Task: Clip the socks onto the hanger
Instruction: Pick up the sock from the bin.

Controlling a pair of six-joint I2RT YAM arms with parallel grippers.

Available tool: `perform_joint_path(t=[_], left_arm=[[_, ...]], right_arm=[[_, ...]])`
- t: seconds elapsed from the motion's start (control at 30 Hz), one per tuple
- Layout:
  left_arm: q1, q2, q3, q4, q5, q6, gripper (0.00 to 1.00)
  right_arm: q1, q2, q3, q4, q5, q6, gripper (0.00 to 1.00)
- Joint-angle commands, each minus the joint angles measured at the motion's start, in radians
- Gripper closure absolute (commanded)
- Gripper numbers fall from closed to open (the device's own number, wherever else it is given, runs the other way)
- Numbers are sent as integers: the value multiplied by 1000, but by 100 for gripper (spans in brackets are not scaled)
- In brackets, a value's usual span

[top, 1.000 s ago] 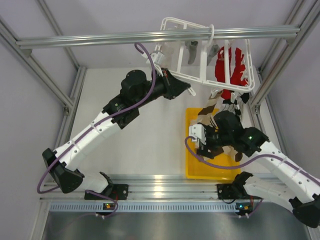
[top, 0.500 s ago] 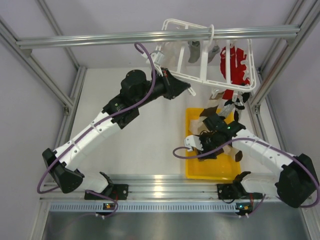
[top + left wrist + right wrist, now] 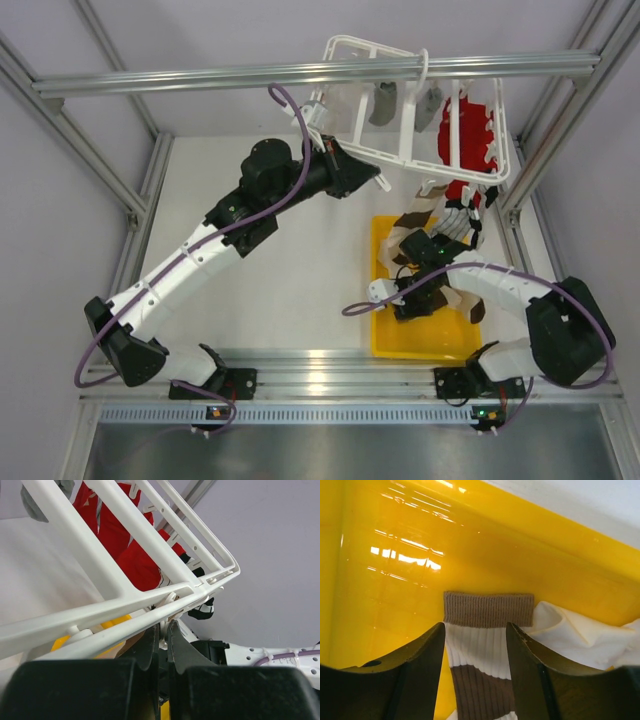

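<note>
Right end effector (image 3: 476, 630): fingers apart, straddling the brown ribbed cuff of a cream, brown-striped sock (image 3: 487, 610), not yet pressing on it. The sock lies in the yellow plastic tray (image 3: 385, 580). Left end effector (image 3: 162, 630): fingers together at the lower rim of the white plastic drying-frame hanger (image 3: 80, 535), which hangs above the pale surface (image 3: 300, 280). Cannot tell whether it grips the rim.

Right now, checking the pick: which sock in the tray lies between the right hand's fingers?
The brown-cuffed sock, lined up between the fingers of the right hand; the cream sock lies beside it, outside them.
</note>
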Motion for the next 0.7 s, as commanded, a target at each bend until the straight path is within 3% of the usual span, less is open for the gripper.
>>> perform_joint_path(t=[0.0, 0.1, 0.27, 0.3, 0.43, 0.67], left_arm=[[11, -12, 23, 22, -4, 7, 100], [13, -10, 23, 20, -3, 6, 100], [18, -7, 17, 19, -3, 0, 100], [19, -7, 17, 19, -3, 0, 100], [21, -2, 17, 20, 0, -3, 100], [22, -4, 17, 20, 2, -7, 100]], right_arm=[[-10, 20, -29, 71, 1, -49, 49], [-10, 23, -51, 93, 1, -46, 51], [-10, 17, -53, 95, -2, -43, 77], [-10, 12, -50, 79, -4, -44, 87], [-12, -43, -20, 23, -17, -43, 100], [-30, -256, 62, -120, -92, 17, 100]])
